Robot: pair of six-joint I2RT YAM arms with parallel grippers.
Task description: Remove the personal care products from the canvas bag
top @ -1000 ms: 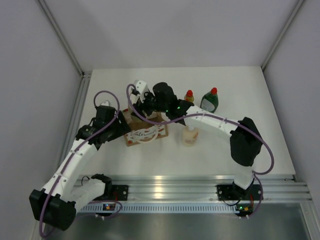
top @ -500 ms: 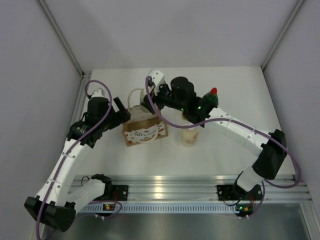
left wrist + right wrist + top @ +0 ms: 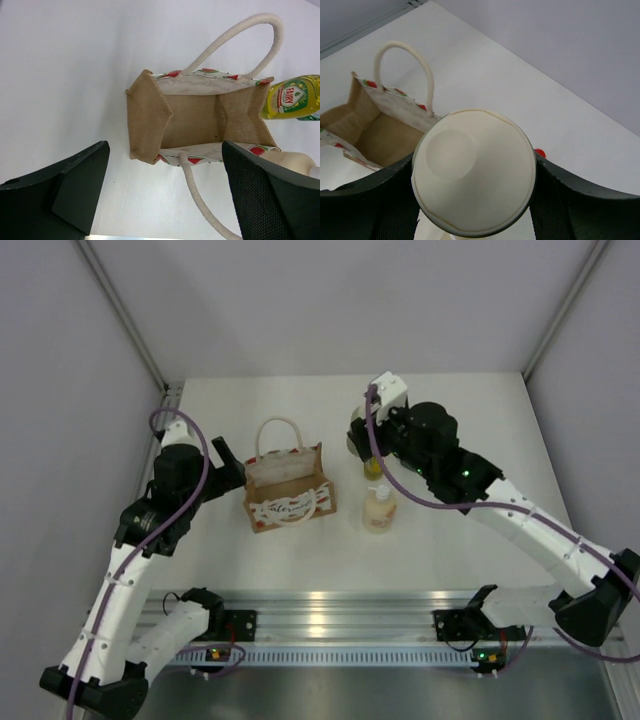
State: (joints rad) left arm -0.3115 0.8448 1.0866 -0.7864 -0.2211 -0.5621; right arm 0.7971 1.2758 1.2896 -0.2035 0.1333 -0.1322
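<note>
A: Where is the canvas bag [image 3: 290,490], and what is it like?

B: Left of the middle of the white worktop [image 3: 300,565], upright, mouth up. It is boxy, a coarse tan weave, with white-and-red print on the side facing the near edge. Its long side runs left to right. One cream rope handle [image 3: 280,432] arches above the far wall — the other droops down the front.

A: And looking into it?

B: From the left wrist view, the bare woven floor shows. The left jaws hang beside the bag toward the left edge, spread wide and holding nothing. Their matt black fingers [image 3: 75,187] frame the bag.

A: The bottles?

B: The slim yellow bottle [image 3: 289,96], glossy, is just right of the bag. The cream pump bottle [image 3: 378,508] stands closer to the near edge, apart from the bag. The right jaws are clamped on the cylinder bottle [image 3: 472,170], above the worktop toward the far edge — its round, smooth white cap faces the right wrist camera, so its long axis runs straight away from that lens.
</note>
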